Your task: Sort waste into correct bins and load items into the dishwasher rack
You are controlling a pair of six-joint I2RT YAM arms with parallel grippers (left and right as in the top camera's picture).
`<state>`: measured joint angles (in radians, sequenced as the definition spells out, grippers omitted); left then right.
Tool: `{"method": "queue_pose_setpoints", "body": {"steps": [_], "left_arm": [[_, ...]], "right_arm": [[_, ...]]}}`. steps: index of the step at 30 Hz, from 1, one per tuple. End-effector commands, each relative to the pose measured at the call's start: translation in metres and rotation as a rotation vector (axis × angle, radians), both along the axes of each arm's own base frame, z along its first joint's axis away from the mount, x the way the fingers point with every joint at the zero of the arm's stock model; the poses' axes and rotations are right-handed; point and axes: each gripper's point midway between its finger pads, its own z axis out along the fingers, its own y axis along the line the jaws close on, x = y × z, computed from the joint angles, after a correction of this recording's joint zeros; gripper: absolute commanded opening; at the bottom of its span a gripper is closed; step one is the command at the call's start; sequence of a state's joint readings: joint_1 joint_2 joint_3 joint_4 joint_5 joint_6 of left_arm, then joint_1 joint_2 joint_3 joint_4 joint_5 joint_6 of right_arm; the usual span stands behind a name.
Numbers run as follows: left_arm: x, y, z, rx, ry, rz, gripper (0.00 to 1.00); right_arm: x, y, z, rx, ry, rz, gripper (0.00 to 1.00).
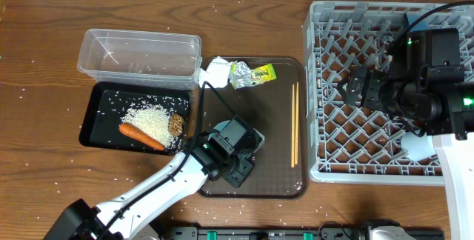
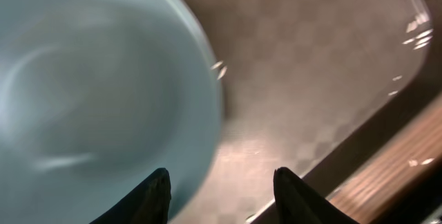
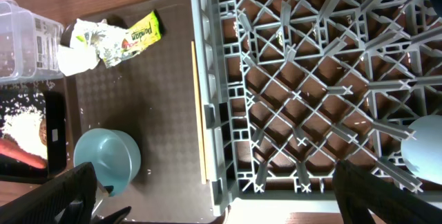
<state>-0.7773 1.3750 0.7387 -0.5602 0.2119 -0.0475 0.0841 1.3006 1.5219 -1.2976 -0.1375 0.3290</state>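
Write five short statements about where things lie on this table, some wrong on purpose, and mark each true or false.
1. The carrot lies in the black tray beside the rice. True.
2. The chopsticks stand in the rack. False: they lie flat on the brown tray, near its right edge.
3. The wrapper is in the clear tub. False: it lies on the brown tray, next to the tissue.
4. The right gripper is open, with nothing between its fingers. True.
5. A light-blue cup stands on the brown tray. True.
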Motion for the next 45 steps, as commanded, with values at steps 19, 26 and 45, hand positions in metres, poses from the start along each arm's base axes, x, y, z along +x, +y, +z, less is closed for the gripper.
{"method": "queue_pose_setpoints", "body": {"steps": [19,26,45], "left_arm": [[0.022,0.005,-0.020,0.173,-0.017,-0.058,0.06],[0.066,-0.039,0.068,0.004,-0.128,-0.004,0.06],[0.189,-0.171,0.281,-1.291,0.097,0.077,0.06]], "right_arm": [[0.001,-0.005,0.002,-0.016,-0.011,-0.004,0.99],[0.000,-0.021,0.004,-0.038,-0.020,-0.062,0.99],[-0.034,-0.130,0.004,-0.049,0.032,-0.469,0.99]]}}
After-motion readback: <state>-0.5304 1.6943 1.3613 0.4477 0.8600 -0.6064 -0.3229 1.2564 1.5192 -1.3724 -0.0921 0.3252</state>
